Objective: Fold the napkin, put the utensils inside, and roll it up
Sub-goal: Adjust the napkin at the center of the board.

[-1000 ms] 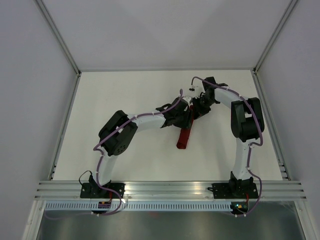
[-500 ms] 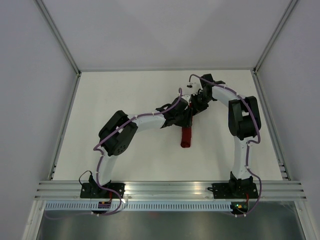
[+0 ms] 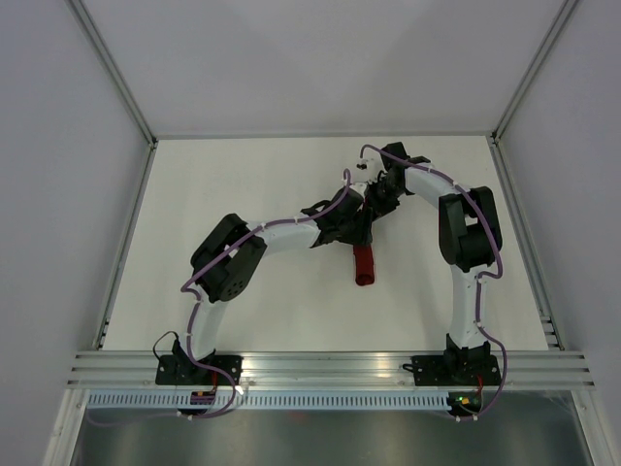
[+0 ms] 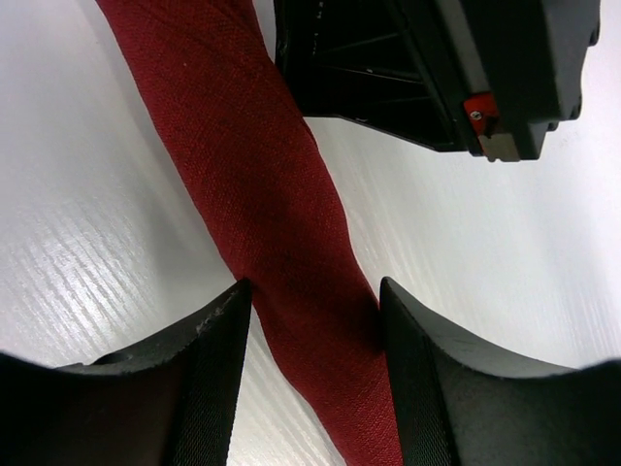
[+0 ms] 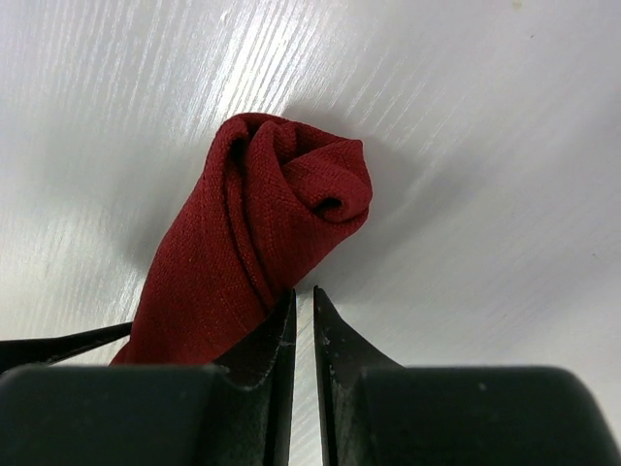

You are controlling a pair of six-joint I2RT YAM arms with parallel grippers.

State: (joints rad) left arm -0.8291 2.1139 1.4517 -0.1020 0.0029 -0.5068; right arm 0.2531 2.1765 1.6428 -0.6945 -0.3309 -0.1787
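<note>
The dark red napkin lies rolled into a tight tube on the white table. The fork is hidden. My left gripper sits over the roll's far part. In the left wrist view its jaws stand on either side of the roll, both fingers against the cloth. My right gripper is just right of the roll's far end. In the right wrist view it is shut and empty, its left fingertip beside the spiral end of the roll.
The right gripper's black body hangs close above the roll in the left wrist view. A metal rail runs along the near edge. Grey walls bound the table on three sides.
The roll has swung from a slant to nearly straight toward the near edge, and less of it shows. The right gripper has shifted a little away from the near edge and to the left, off the roll.
</note>
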